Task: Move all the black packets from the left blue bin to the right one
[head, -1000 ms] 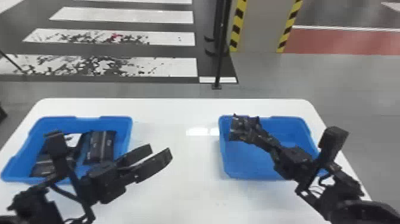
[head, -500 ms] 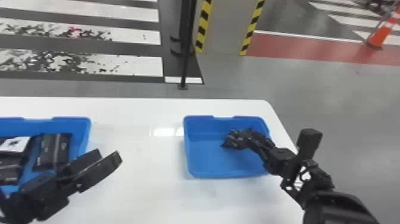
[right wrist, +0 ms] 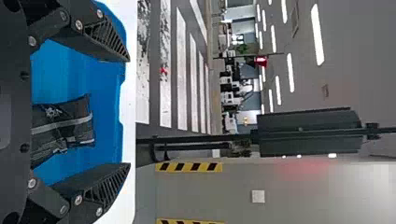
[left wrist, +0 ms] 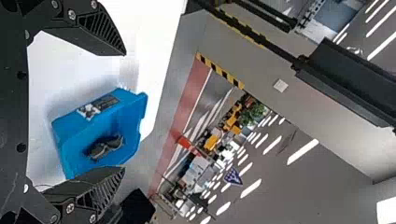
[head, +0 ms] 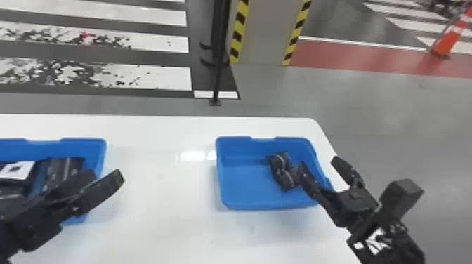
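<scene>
The rectangular blue plastic right bin (head: 242,186) stands upright on the white tabletop (head: 158,224); a crumpled black packet with pale bands (head: 282,172) lies slantwise inside. The blue plastic left bin (head: 82,144) holds a glossy black packet (head: 58,170) beside a white-labelled black one (head: 15,171).

Labels and signs: no legible text.
White label (head: 17,170) on a black packet (head: 14,182) in the left blue bin (head: 100,154); black-and-white label (left wrist: 98,107) on the right blue bin's (left wrist: 70,123) outer wall; blue triangular sign (left wrist: 233,176) in the background. Print too small.
</scene>
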Robot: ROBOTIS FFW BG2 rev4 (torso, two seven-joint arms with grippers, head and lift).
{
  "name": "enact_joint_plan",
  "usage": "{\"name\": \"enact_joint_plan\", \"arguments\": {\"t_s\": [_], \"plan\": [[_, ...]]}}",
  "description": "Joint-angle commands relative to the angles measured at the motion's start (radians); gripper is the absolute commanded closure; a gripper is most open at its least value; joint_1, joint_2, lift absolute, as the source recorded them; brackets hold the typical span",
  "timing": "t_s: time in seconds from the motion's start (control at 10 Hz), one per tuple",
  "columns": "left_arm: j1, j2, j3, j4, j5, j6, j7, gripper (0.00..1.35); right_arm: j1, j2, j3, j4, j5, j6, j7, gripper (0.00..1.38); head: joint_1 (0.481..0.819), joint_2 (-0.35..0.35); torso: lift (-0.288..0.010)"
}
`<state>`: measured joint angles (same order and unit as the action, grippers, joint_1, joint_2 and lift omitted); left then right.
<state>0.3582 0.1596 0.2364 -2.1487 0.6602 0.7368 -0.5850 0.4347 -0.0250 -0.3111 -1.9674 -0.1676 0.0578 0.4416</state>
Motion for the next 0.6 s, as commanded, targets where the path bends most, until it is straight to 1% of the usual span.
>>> {"name": "enact_joint_plan", "arguments": {"t_s": [0.0, 0.1, 0.2, 0.3, 0.4, 0.5], "plan": [[-0.005, 0.000, 0.055, 0.000, -0.028, 0.039, 0.022, 0.17, 0.103, 0.026, 0.010, -0.081, 0.004, -0.105, 0.000, 0.13, 0.695, -0.194, -0.121], [-0.020, 0.000, 0.101, 0.000, -0.090, 0.071, 0.027, 0.17, 0.164, 0.026, 0.020, -0.130, 0.004, -0.136, -0.009, 0.13, 0.695, -0.161, -0.121], [-0.049, 0.000, 0.145, 0.000, -0.150, 0.115, 0.039, 0.17, 0.230, 0.026, 0.040, -0.194, 0.002, -0.144, -0.021, 0.13, 0.695, -0.140, -0.121], [-0.081, 0.000, 0.182, 0.002, -0.211, 0.142, 0.059, 0.17, 0.275, 0.026, 0.066, -0.216, -0.020, -0.144, -0.021, 0.13, 0.695, -0.091, -0.121], [-0.123, 0.001, 0.212, 0.005, -0.291, 0.183, 0.080, 0.17, 0.302, 0.026, 0.088, -0.223, -0.030, -0.141, -0.021, 0.13, 0.695, -0.027, -0.121], [-0.167, 0.006, 0.228, 0.015, -0.349, 0.228, 0.097, 0.17, 0.314, 0.026, 0.100, -0.226, -0.036, -0.132, -0.020, 0.13, 0.695, 0.044, -0.121]]}}
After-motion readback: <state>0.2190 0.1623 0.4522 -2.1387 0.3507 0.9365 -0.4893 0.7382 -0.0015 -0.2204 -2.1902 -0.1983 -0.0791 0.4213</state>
